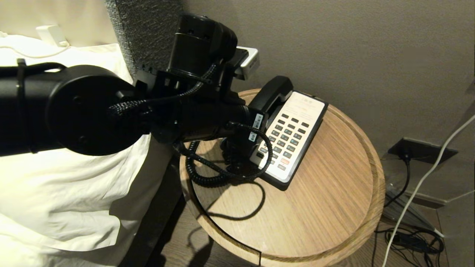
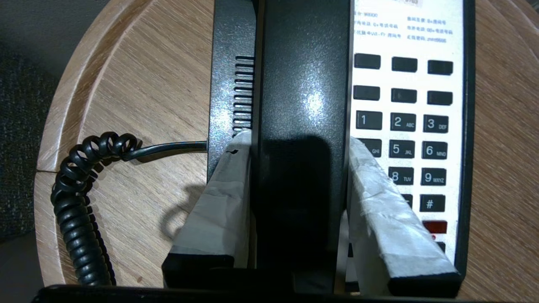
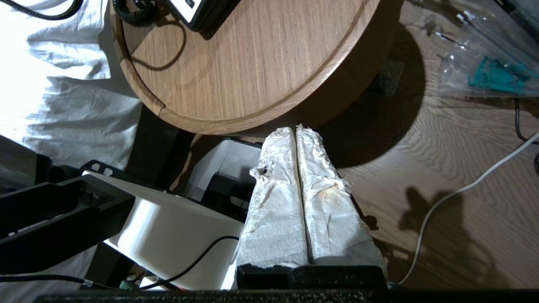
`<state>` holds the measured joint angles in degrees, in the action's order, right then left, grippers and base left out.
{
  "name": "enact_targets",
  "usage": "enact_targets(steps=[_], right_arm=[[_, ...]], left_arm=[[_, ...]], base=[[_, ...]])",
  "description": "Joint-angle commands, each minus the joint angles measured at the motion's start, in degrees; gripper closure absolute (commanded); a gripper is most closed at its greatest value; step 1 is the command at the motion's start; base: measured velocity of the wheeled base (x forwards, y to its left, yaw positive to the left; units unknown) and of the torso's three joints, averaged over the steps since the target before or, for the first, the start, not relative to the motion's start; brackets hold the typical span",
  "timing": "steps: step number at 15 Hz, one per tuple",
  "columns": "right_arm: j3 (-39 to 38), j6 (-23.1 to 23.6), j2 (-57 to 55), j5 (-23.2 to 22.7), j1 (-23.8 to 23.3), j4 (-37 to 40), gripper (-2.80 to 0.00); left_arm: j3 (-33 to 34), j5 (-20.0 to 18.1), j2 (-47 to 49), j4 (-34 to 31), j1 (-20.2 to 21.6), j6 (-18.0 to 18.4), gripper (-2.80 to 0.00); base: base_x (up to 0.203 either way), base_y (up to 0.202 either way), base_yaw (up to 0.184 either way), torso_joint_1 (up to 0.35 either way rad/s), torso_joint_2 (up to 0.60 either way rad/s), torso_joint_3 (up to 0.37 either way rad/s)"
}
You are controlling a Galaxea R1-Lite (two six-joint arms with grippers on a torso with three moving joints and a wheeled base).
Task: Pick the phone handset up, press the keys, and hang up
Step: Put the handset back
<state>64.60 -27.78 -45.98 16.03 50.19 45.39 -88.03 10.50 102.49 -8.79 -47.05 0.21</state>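
Left wrist view: my left gripper point(image 2: 297, 176) straddles the phone handset point(image 2: 303, 105), taped fingers point(image 2: 223, 198) pressed on either side, partly spread and clamped across its width for lifting; handset lies along the phone base point(image 2: 225, 84), beside the keys point(image 2: 404, 122); coiled cord point(image 2: 80, 202) slack on the round table point(image 2: 139, 75); right gripper point(image 3: 297, 198) parked, fingers together, empty, below the table edge.

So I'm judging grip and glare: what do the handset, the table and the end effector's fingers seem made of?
The handset looks like glossy black plastic, with a bright highlight and fine speckle. The table looks like matt light wood or veneer, with straight grain lines. The left end effector has fingers wrapped in what seems white tape, creased.
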Motion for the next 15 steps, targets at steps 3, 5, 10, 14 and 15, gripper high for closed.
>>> enact_targets(steps=[3,5,10,14,15], right_arm=[[-0.18,-0.17,-0.17,0.05,0.0,0.23,0.0],[-0.69,-0.73,-0.08,0.05,0.07,0.23,0.0],[-1.4,-1.31,0.19,0.05,0.01,0.23,0.0],[-1.96,-1.33,0.39,-0.04,0.0,0.23,0.0],[-2.11,-1.34,0.53,-0.04,0.07,0.23,0.0]], left_arm=[[0.93,-1.45,-0.1,-0.28,0.82,0.06,0.0],[1.06,-1.59,-0.32,-0.52,0.82,1.02,0.0],[-0.82,-1.53,-0.17,-0.97,1.61,2.26,0.0],[-2.93,-1.11,0.24,-0.79,1.61,2.42,0.0],[-3.16,-1.1,0.5,-0.81,1.61,2.52,0.0]], base=[[0.0,0.0,0.0,0.0,0.0,0.0],[0.0,0.0,0.0,0.0,0.0,0.0],[0.0,0.0,0.0,0.0,0.0,0.0],[0.0,0.0,0.0,0.0,0.0,0.0],[0.0,0.0,0.0,0.0,0.0,0.0]])
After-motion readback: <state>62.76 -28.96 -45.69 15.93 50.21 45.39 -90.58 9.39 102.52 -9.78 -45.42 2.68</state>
